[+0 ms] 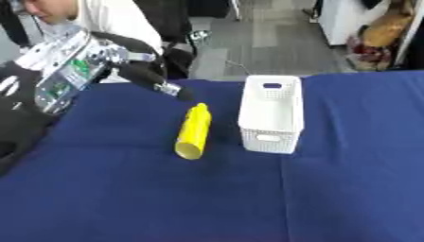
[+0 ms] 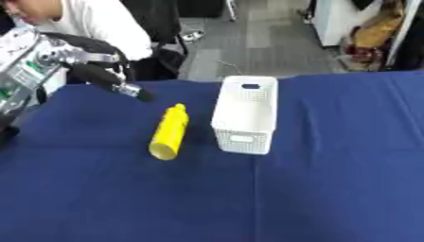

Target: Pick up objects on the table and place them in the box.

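Observation:
A yellow bottle [image 1: 194, 131] lies on its side on the blue table, its narrow cap end pointing away from me. Just right of it stands a white perforated box [image 1: 271, 113] with handle slots, nothing visible inside. My left hand [image 1: 153, 78] hangs above the table at the upper left, up and left of the bottle's cap end. Its dark fingers [image 2: 124, 86] stretch toward the bottle and hold nothing. My right hand shows in neither view.
The blue cloth [image 1: 212, 198] covers the whole table, with wide bare room in front and to the right of the box. A person in a white top [image 1: 108, 21] sits beyond the far left edge. Grey floor lies behind the table.

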You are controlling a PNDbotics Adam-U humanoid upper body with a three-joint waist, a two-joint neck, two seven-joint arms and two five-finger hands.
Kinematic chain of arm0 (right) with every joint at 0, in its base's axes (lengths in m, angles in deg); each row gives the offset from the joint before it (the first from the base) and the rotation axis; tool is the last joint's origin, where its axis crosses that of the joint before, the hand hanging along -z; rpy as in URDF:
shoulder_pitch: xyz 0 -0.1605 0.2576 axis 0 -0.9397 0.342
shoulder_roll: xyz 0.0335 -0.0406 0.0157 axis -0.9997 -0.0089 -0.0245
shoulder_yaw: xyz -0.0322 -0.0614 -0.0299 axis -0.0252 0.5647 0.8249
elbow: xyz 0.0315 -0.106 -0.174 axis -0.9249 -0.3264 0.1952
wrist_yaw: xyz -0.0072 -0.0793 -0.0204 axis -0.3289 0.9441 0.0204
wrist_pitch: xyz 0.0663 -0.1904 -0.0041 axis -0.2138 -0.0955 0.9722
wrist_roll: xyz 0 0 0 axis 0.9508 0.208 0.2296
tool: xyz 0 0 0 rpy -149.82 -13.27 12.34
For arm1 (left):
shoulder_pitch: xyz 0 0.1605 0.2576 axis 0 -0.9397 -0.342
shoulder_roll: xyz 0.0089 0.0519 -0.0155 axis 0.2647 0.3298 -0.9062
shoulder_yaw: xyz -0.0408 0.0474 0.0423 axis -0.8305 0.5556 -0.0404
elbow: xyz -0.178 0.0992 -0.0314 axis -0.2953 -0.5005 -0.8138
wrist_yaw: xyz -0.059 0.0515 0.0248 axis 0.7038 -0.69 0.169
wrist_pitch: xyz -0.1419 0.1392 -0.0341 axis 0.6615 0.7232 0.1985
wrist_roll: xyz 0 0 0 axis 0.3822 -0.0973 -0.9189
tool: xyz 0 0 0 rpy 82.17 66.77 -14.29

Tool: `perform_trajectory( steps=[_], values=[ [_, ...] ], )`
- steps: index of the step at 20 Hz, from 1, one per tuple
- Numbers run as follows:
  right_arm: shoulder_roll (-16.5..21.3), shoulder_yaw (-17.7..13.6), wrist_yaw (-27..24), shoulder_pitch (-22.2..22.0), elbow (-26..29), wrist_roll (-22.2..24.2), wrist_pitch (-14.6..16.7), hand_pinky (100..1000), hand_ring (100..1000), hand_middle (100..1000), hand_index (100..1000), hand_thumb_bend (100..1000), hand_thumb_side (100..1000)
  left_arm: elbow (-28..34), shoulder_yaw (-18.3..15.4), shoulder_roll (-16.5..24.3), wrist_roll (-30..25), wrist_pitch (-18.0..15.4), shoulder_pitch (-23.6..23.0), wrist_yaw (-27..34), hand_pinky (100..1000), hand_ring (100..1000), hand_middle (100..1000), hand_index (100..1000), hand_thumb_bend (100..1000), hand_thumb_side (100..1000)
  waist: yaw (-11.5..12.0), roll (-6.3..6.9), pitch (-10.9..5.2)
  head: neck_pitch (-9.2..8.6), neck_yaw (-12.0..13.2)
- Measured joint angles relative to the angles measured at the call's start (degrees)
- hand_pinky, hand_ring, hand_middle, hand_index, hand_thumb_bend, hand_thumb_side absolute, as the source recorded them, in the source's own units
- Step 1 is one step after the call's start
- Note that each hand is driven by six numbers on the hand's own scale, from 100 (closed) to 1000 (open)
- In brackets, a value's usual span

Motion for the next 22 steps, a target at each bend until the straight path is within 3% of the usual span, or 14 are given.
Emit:
perform_trajectory(
  steps=[11,18,22],
  values=[
    [-1.8,0.2,-0.9,1.5,0.0,0.0,-1.7,217,277,325,445,100,1000,-13.3,-2.3,-3.5,-0.2,-0.8,1.5,-8.0,602,833,789,792,943,1000,-1.4,0.63,1.30,-0.92,2.5],
    [-2.9,0.2,-1.5,3.0,0.0,-0.4,-2.4,218,276,323,444,100,1000,-18.3,-3.7,-5.2,-0.1,-1.7,2.1,-11.7,605,835,787,789,928,1000,-2.2,0.91,2.16,-1.02,3.2],
    [-3.7,0.1,-1.5,3.8,0.0,-1.5,-3.6,223,274,321,441,100,1000,-19.9,-4.2,-5.9,-0.1,-1.9,2.6,-13.3,602,831,775,780,941,1000,-3.3,1.18,2.76,-2.63,4.3]
  ],
)
